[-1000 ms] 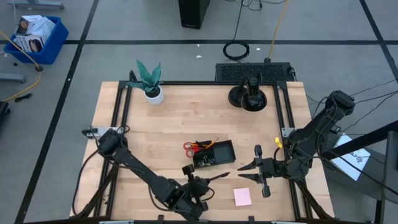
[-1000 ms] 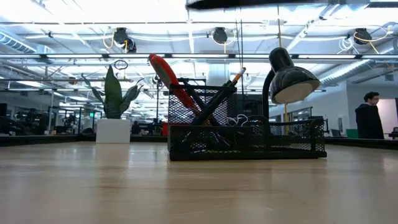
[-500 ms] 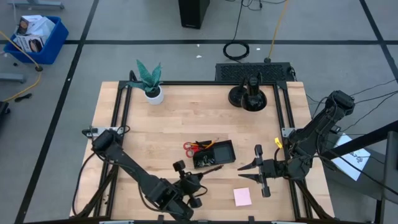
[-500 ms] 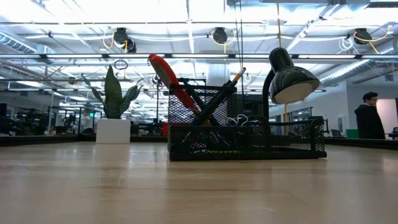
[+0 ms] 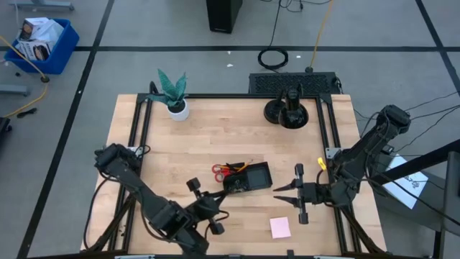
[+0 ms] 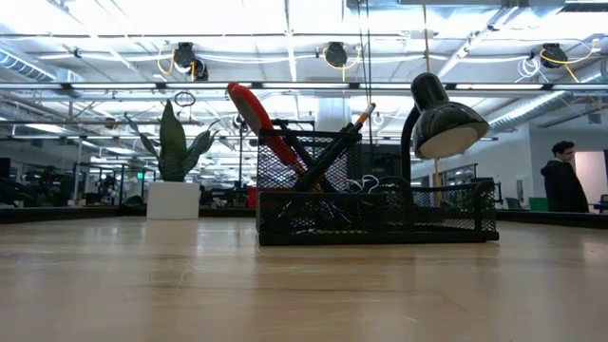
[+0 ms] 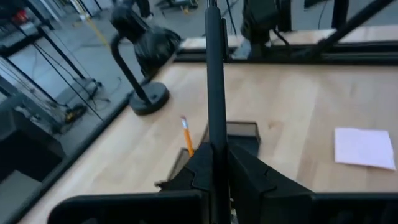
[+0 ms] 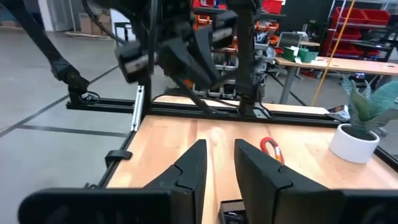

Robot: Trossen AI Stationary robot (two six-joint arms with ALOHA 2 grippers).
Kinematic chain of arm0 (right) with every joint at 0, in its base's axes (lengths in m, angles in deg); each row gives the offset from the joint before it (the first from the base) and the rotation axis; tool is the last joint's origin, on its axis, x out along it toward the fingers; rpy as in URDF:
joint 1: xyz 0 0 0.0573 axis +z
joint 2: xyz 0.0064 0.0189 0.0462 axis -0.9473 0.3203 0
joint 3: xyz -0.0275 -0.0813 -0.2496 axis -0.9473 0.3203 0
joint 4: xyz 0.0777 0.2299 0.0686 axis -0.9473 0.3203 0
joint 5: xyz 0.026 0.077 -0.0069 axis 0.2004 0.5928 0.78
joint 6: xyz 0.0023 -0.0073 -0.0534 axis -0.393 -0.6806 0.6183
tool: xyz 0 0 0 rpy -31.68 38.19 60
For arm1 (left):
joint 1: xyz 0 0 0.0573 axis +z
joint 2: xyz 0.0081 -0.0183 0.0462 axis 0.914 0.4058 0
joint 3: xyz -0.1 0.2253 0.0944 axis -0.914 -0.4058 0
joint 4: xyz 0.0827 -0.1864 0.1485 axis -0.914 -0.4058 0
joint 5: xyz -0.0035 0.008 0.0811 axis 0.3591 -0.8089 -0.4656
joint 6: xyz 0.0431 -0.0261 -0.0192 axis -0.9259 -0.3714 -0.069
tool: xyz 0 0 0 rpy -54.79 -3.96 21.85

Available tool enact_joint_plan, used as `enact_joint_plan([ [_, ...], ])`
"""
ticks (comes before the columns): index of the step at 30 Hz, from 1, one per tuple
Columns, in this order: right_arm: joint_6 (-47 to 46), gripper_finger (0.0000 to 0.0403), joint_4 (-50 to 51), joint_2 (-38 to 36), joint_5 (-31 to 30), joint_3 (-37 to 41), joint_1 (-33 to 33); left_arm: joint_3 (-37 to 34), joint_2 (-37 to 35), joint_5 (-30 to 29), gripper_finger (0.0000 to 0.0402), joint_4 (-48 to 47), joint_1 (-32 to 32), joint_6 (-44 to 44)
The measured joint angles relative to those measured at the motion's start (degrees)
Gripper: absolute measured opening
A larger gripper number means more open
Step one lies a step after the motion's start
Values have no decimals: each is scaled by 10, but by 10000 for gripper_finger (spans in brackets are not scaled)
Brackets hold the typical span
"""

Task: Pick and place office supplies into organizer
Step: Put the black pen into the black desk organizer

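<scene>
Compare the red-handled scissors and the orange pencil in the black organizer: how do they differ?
The scissors have a broad red handle; the pencil is a thin orange stick. In the low view the scissors lean toward the plant, the pencil toward the lamp. The scissors' handle reaches higher than the pencil's end. Both stand tilted in the organizer.

Organizer (image 5: 247, 178) at the table's (image 5: 201, 137) centre, scissors (image 5: 220, 170) and pencils (image 5: 234, 167) inside.
Sticky-note pad (image 5: 280, 227) lies lower right; plant (image 5: 172, 93) upper left; lamp (image 5: 286, 109) upper right.
</scene>
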Motion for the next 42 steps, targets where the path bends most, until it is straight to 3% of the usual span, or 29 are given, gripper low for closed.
enact_joint_plan([
  [12, 0, 73, 5, 0, 6, 0, -62, 0, -37, -52, 30, -11, 2, -43],
  [19, 0, 73, -33, 5, 124, 1, -131, 0, -38, -60, 30, -12, 7, -48],
  [27, -2, 74, -45, 10, 213, 1, -188, 0, -38, -60, 30, -12, 8, -48],
  [42, 22, 143, -160, 39, 287, 1, -229, 0, -38, -69, 31, -9, 8, -55],
])
